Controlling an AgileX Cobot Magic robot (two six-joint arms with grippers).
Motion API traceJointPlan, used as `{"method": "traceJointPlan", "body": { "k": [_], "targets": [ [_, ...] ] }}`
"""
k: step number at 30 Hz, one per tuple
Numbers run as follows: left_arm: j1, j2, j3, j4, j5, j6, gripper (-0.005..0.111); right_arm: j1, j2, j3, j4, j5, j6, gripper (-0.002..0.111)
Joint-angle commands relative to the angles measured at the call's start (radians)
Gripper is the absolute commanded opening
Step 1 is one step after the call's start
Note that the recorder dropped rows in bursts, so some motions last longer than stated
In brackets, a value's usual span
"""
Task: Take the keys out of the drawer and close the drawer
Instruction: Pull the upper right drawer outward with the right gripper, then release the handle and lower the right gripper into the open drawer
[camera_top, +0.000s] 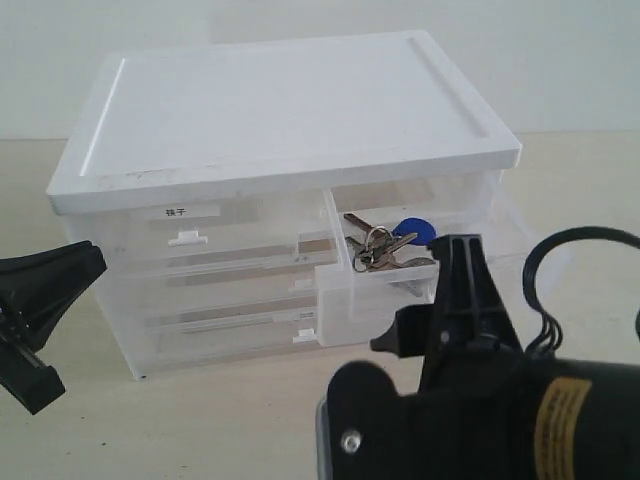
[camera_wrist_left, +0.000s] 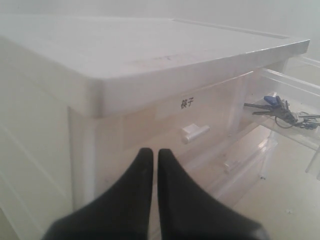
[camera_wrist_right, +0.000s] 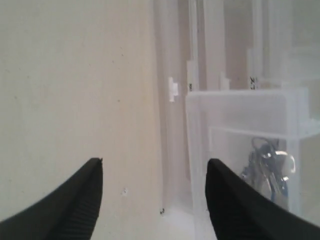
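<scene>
The drawer (camera_top: 355, 305) is the upper right half-width one and stands pulled out of the white cabinet (camera_top: 280, 110). The keys (camera_top: 378, 248) lie inside it with their blue fob (camera_top: 415, 230). My right gripper (camera_top: 425, 295) hangs open just in front of the drawer, below the keys, holding nothing. In the right wrist view that gripper (camera_wrist_right: 152, 167) faces the drawer's front wall (camera_wrist_right: 240, 125), and the keys (camera_wrist_right: 267, 170) show through the plastic. My left gripper (camera_top: 90, 262) is shut and empty at the cabinet's left. In the left wrist view the left gripper (camera_wrist_left: 151, 151) points at the cabinet front, with the keys (camera_wrist_left: 282, 112) off to one side.
Beside the open drawer is the closed half-width drawer labelled in black characters (camera_top: 178, 211), with a white tab handle (camera_wrist_left: 195, 132). Two full-width drawers (camera_top: 230, 320) sit below. The cabinet rests on a pale tabletop (camera_top: 200, 420).
</scene>
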Motion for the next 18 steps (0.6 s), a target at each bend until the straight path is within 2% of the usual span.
{"method": "traceJointPlan", "body": {
  "k": [1,5,10,13,18],
  "targets": [
    [0.001,0.004,-0.005,0.0,-0.014,-0.008,0.005,0.105,-0.008,0.004,0.002,-0.002,0.054,0.055],
    [0.001,0.004,-0.005,0.0,-0.014,0.004,0.005,0.166,-0.008,-0.056,-0.029,0.087,0.27,0.055],
    [0.001,0.004,-0.005,0.0,-0.014,0.004,0.005,0.147,-0.01,-0.171,-0.179,0.329,0.372,0.055],
    [0.001,0.004,-0.005,0.004,-0.014,0.004,0.005,0.078,-0.01,-0.228,-0.196,0.387,0.416,0.055],
    [0.001,0.004,-0.005,0.009,-0.014,0.004,0.005,-0.128,-0.031,-0.255,-0.122,0.371,0.436,0.055]
  ]
}}
